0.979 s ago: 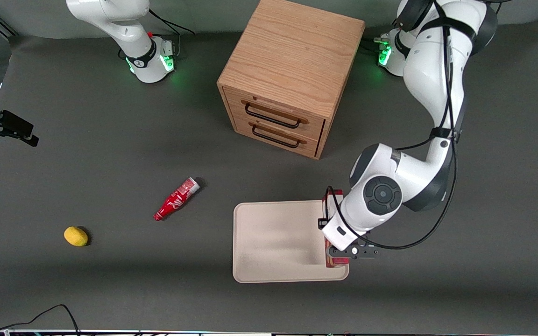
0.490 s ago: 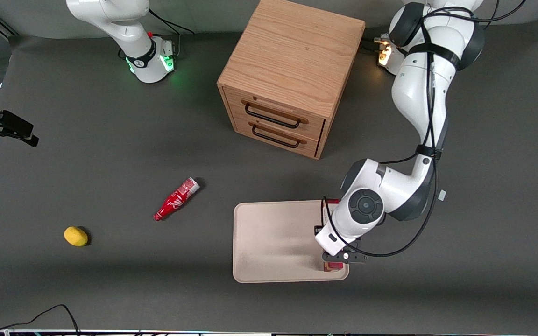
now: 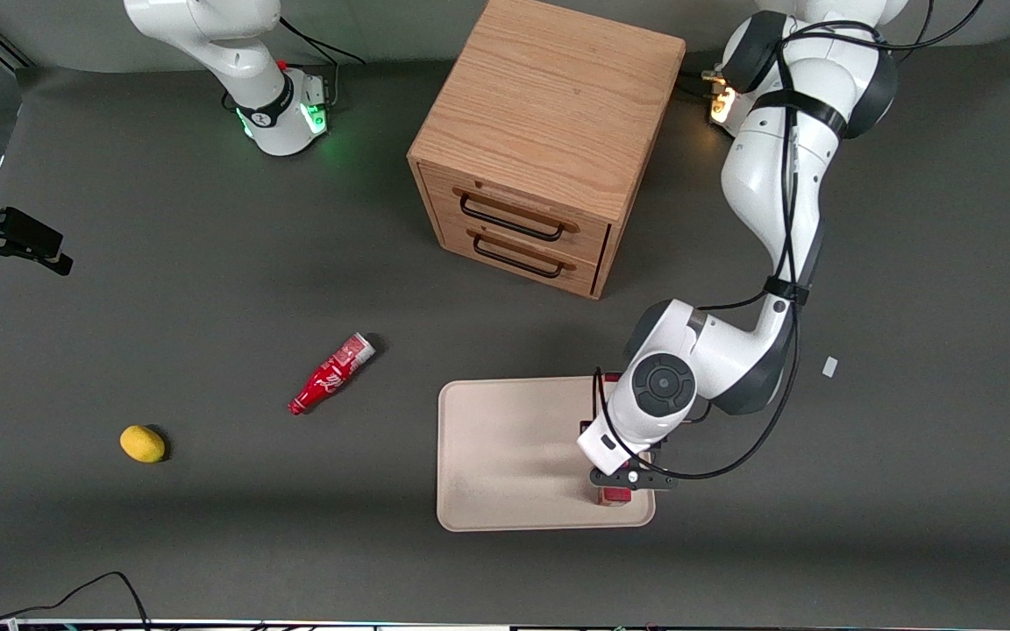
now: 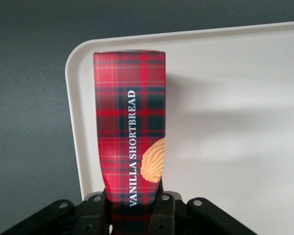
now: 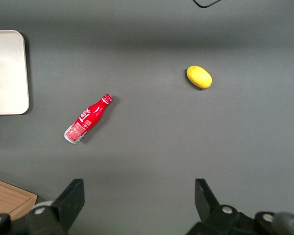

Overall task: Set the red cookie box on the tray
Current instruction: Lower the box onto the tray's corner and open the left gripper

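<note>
My left gripper [image 3: 621,484] is shut on the red cookie box [image 4: 131,132], a slim red tartan box with a tan cookie picture. It holds the box over the beige tray [image 3: 505,447], at the tray's edge toward the working arm's end of the table. In the front view only the box's two ends show, one on each side of the wrist. In the left wrist view the gripper [image 4: 132,208] clamps the box around its middle, and the box stretches over a rounded corner of the tray [image 4: 235,98].
A wooden two-drawer cabinet [image 3: 549,140] stands farther from the front camera than the tray. A small red bottle [image 3: 331,373] and a yellow lemon [image 3: 143,443] lie toward the parked arm's end of the table.
My left gripper has lowered the box toward the tray, at the tray's edge. The rest has not moved.
</note>
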Controlling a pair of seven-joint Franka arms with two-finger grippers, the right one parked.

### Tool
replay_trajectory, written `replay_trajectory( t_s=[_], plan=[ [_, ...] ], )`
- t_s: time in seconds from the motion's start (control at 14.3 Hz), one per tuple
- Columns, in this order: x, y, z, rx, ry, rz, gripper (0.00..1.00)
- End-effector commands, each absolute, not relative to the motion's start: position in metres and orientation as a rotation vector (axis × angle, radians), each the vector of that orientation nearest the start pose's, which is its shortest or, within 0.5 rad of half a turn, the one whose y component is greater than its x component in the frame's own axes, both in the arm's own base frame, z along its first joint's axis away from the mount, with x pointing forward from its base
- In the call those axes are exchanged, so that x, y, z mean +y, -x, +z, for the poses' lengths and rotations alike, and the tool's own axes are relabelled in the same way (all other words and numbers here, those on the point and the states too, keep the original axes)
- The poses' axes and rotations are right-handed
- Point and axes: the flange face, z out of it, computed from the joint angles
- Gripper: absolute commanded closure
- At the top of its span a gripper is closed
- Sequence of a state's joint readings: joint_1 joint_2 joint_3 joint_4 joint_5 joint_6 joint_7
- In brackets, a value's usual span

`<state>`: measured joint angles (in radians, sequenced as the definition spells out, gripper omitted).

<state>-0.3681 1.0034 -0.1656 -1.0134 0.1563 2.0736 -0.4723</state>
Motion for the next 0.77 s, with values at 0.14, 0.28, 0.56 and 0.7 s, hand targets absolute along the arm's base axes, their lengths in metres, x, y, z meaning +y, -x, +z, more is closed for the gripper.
replay_trajectory(
  t_s=[0.14, 0.28, 0.56, 0.7],
  plan=[
    [-0.360, -0.707, 0.246, 0.065, 3.152, -0.134, 0.00],
    [-0.353, -0.706, 0.253, 0.055, 3.138, -0.083, 0.00],
    [-0.347, -0.689, 0.307, 0.063, 3.082, 0.071, 0.00],
    [-0.331, -0.691, 0.358, 0.069, 3.080, 0.022, 0.00]
  ],
)
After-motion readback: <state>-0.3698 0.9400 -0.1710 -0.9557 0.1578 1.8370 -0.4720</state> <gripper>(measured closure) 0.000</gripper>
